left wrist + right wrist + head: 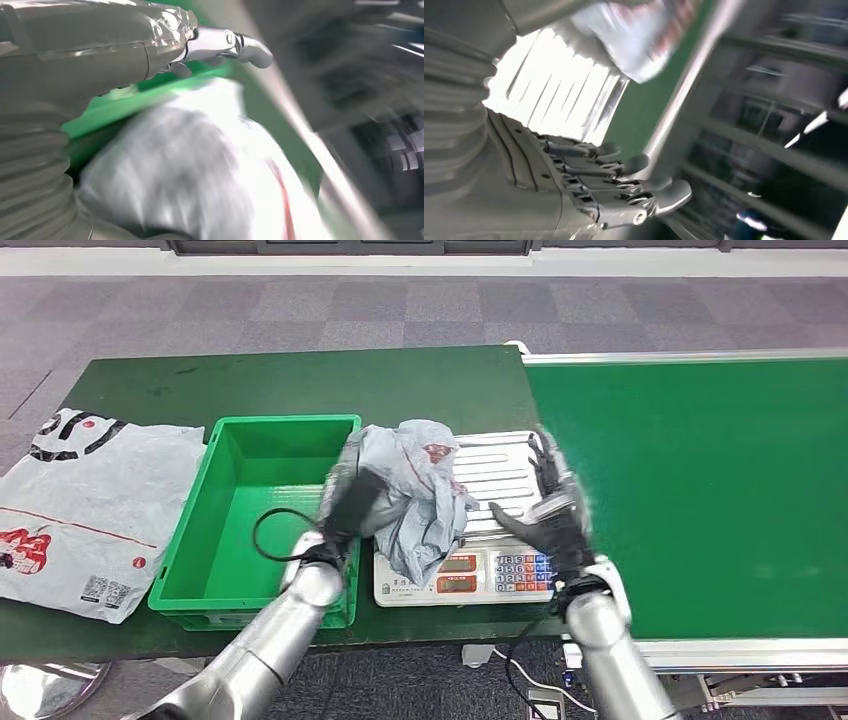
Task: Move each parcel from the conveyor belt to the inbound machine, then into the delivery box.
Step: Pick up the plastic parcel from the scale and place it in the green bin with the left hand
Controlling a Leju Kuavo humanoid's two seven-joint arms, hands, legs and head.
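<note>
Table mid-frame: my left hand (345, 502) is open against grey parcel (418, 495) over the scale (505, 575), right hand (555, 515) spread empty; green box (190, 540) drop pending.

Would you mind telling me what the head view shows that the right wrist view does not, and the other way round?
Head view alone: the green crate, the flat printed bag beside it, the scale's keypad, and the left hand open against the grey parcel. Right wrist view alone: a blurred railing beyond the table edge. Both: the right hand, fingers spread and holding nothing, the parcel and the scale's ribbed platform.
</note>
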